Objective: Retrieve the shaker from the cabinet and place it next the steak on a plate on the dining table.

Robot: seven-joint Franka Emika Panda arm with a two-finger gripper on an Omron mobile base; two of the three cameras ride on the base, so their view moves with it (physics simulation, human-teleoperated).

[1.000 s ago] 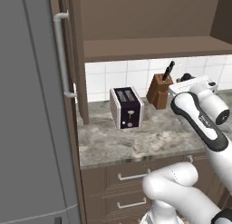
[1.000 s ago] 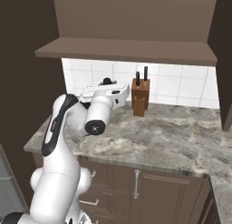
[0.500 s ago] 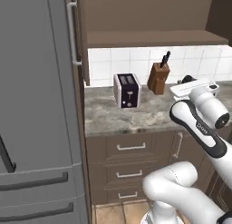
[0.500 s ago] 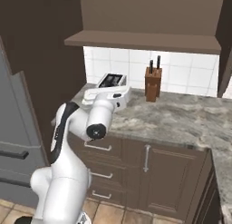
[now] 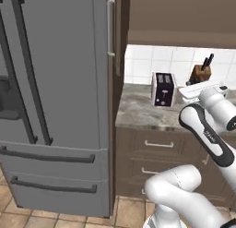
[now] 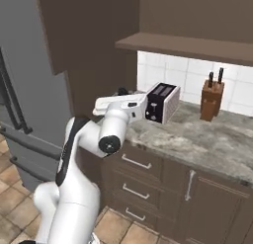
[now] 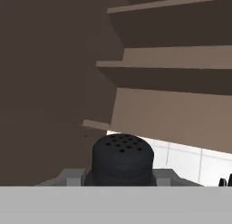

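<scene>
Seen close in the hand view: the shaker [image 7: 122, 159], black and cylindrical, its rounded cap pierced with a cluster of small holes, a faint ridge below the cap. Sits right at the bottom middle of that view, flanked by grey blocks on either side. Held in the pincer [image 7: 121, 175], closed against its sides, so carried on the hand rather than standing on any surface. No label, brand or writing readable on it.

Behind the shaker, the cabinet [image 7: 172, 73]: dark brown wood, flat shelves stepping upward, lighter brown on their front edges. White tiles [image 7: 190, 162] low at right, beneath the lowest shelf.

From the base views: arm [image 5: 207, 130] folded above the edge of the desk [image 6: 197, 139], a marbled grey stone top over brown drawer units [image 6: 143, 176] with silver handles. In the right base view, hand raised beside a toaster [image 6: 162, 102], dark-faced with two slots on top; cannot tell from there how the fingers stand. Toaster also in the left base view [image 5: 163, 89], near the white tiled wall. Brown knife block [image 6: 211, 98] with dark handles further along the desk, well apart from the toaster. Tall grey refrigerator [image 5: 55, 98] with long vertical handles to the left of the desk. Brown tiled floor [image 5: 124, 213] below. No lettering legible on the toaster or refrigerator.
</scene>
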